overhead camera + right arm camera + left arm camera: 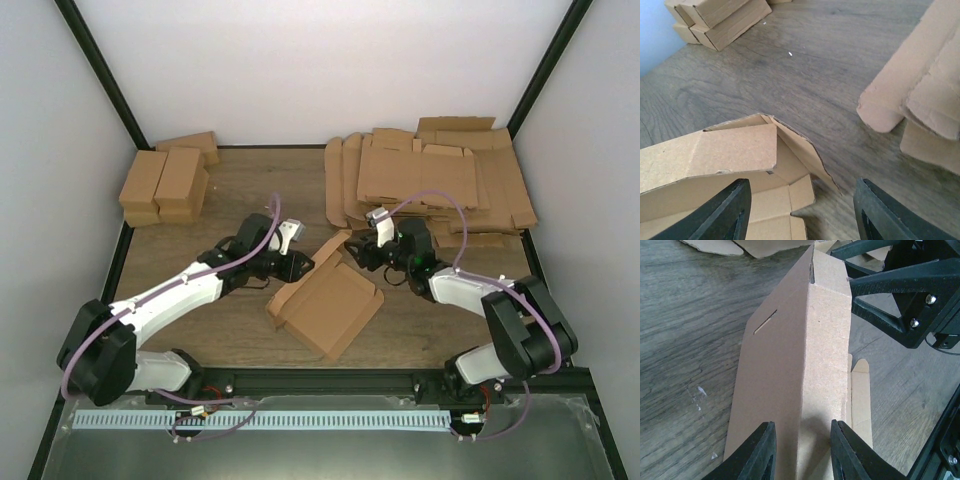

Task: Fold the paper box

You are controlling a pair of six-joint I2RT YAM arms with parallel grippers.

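Note:
The paper box (325,297) is a partly folded brown sheet lying at the table's middle, with its far-left wall raised. My left gripper (300,266) is at that wall's middle. In the left wrist view its partly closed jaws (802,435) sit over the wall's folded top edge (820,340) and seem to grip it. My right gripper (357,250) is at the box's far corner. In the right wrist view it (801,189) is partly open, with the raised corner flap (735,147) by its left finger. The right gripper's black fingers (875,280) also show beyond the wall in the left wrist view.
A heap of flat cardboard blanks (440,180) lies at the back right; its curled edges (920,95) hang close to my right gripper. Finished brown boxes (165,185) are stacked at the back left and show in the right wrist view (720,17). The wooden table (250,190) has black frame rails.

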